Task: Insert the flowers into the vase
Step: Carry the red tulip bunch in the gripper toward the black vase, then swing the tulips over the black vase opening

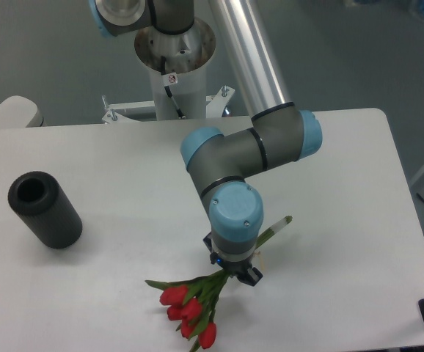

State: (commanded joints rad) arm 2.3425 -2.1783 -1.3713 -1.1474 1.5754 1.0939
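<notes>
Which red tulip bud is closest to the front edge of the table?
The lowest bud of the flowers, hanging below the other red buds, farthest from the tool.
</notes>
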